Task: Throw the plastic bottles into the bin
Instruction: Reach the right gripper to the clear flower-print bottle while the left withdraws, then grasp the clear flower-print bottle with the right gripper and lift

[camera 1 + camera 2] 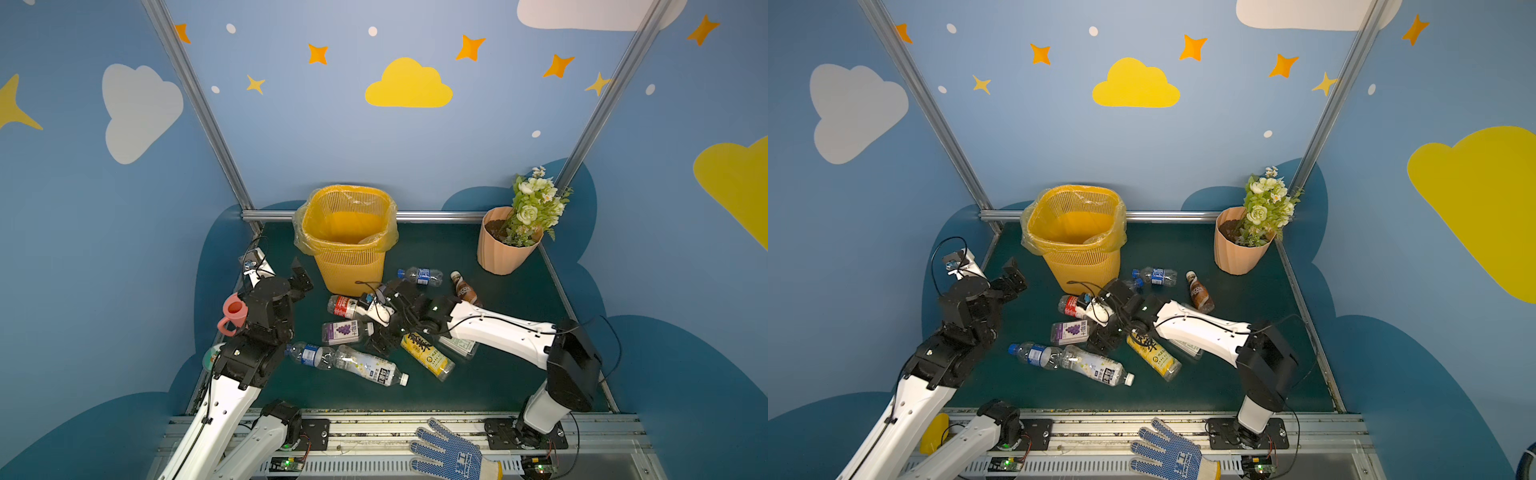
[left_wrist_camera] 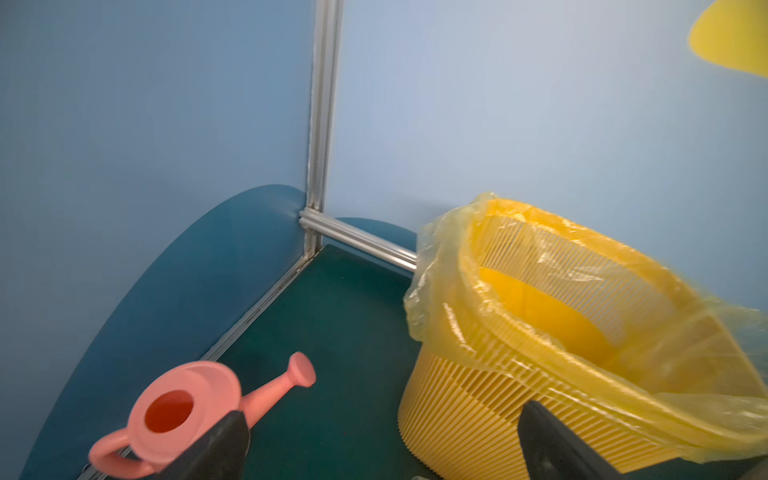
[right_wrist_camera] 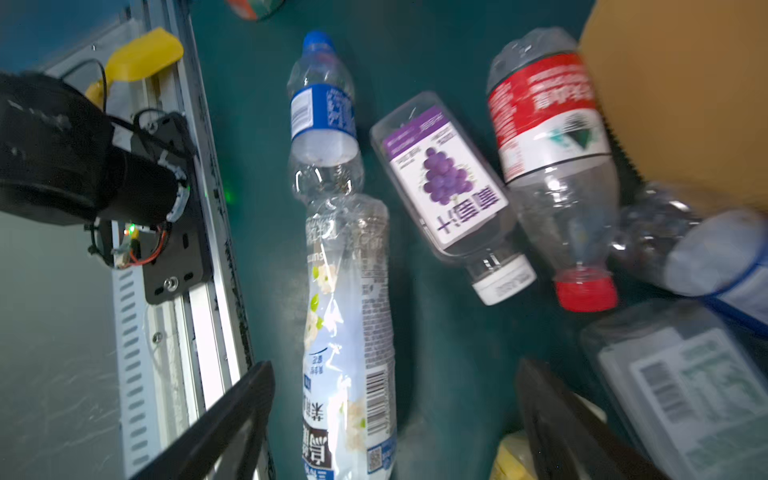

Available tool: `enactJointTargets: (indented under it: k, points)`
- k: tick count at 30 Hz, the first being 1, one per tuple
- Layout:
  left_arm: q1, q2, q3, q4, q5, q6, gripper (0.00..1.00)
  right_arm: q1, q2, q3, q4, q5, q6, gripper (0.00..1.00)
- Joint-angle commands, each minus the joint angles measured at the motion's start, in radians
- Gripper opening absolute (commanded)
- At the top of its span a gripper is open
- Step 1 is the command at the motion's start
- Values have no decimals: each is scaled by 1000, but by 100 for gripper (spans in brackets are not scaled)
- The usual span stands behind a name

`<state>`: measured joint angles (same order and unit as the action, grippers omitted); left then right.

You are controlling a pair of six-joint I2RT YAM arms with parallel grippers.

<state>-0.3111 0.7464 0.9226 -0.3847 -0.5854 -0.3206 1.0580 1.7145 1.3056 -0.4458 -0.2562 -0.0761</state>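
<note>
Right wrist view first, my partner says: what lies under you?

Me: The white flower-print bottle (image 3: 349, 316), flat on the desk (image 3: 436, 332). My right jaws stand spread and grip nothing; the bottle lies in the gap, closer to one finger than the other. Its long axis runs straight away from the wrist, so my closing line crosses it squarely. I judge that a sound line for a pinch on the body; how far above it I hang I cannot tell.

Partner: Neighbours?

Me: A blue-label bottle (image 3: 322, 112) touches its far end, nearly in line. The purple grape bottle (image 3: 444, 178) and the red-label bottle (image 3: 548, 137) lie beside it, apart from it. A yellow-label bottle (image 1: 426, 353) sits just beside my right wrist in a top view, so I expect a tight descent on that side.

Partner: And the bin?

Me: The bin (image 1: 349, 266) stands upright at the back of the desk, beyond the pile; I see no bottle in it.

Partner: Left arm?

Me: My left jaws hang released and empty, up beside the bin near the pink watering can (image 2: 216, 386), well apart from the pile. The right arm is clearly nearer, so this pick should be its job.
</note>
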Motion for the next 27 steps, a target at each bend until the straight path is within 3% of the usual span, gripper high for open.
enactJointTargets:
  k: [1, 12, 27]
  points:
    - [46, -15, -28, -68, 15, -65, 100, 45, 60, 76, -155, 21, -55, 87]
    - [110, -16, -44, -94, 89, -103, 100, 125, 252, 239, -316, 97, -105, 85]
    - [118, -24, -50, -98, 75, -87, 100, 166, 417, 389, -449, 119, -147, 79]
